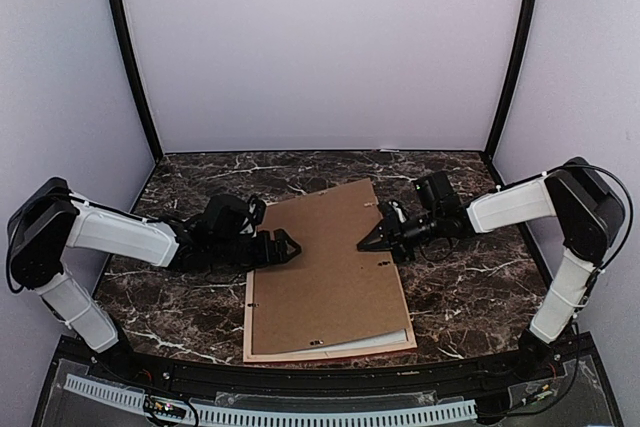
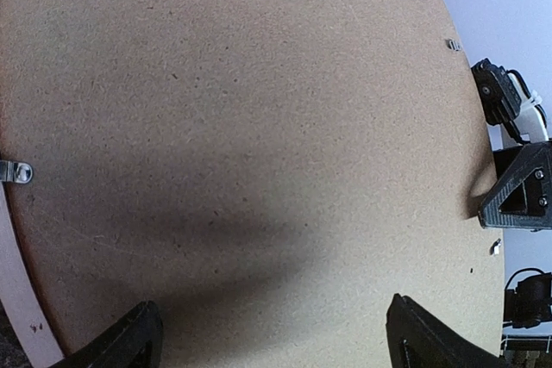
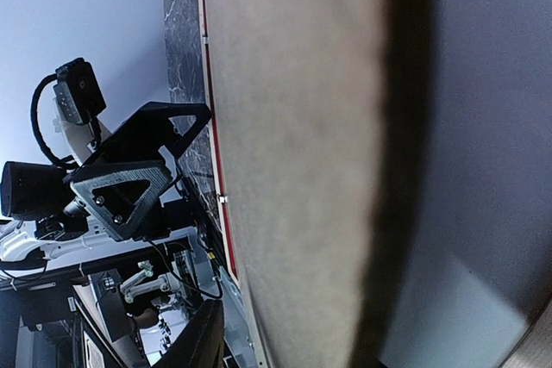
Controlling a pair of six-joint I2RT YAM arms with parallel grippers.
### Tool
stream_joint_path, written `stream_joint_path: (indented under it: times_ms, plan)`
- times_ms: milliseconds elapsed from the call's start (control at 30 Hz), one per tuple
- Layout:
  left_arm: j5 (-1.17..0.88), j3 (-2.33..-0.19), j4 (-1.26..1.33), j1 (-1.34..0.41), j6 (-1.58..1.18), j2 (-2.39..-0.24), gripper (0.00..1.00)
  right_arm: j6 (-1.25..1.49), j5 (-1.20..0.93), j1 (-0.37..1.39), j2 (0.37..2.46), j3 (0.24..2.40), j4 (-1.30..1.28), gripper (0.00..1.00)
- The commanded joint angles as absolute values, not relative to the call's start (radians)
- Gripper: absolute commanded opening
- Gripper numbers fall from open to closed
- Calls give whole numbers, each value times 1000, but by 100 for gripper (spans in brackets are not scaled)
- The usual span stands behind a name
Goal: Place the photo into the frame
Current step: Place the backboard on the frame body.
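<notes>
The frame [image 1: 248, 319] lies face down in the middle of the table, its pale wood back showing along the left and near sides. Its red edge [image 3: 212, 135] shows in the right wrist view. A plain brown backing board [image 1: 325, 267] lies over it, and the photo is hidden. My left gripper [image 1: 290, 247] is open just above the board's left part [image 2: 259, 109], fingertips [image 2: 129, 338] far apart. My right gripper [image 1: 367, 244] is at the board's right edge [image 3: 293, 127]. Its jaws stand apart around that edge, one finger [image 3: 200, 342] clear of the board.
A white mat board [image 1: 388, 340] peeks out under the backing board's near right corner. A metal tab [image 2: 15, 171] sits on the frame's left rail. Dark marble table [image 1: 470, 297] surrounds the frame; side walls and black posts close it in.
</notes>
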State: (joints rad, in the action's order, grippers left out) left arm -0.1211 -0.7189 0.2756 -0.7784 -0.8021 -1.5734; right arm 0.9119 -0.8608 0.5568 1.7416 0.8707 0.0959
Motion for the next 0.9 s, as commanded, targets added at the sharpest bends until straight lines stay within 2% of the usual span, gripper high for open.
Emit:
stream_joint_path:
  times_ms: [0,467,867]
  plan:
    - [-116,-697,296,-783,-816,-1586,93,878,-865,569,1753,887,112,38]
    - [-102,-655,282,-783,-838,-1597,92,852,-856,571,1764,909,76,43]
    - [-83,-635,257,-783,-846,-1590,92,805,-828,571,1767,946,4,52]
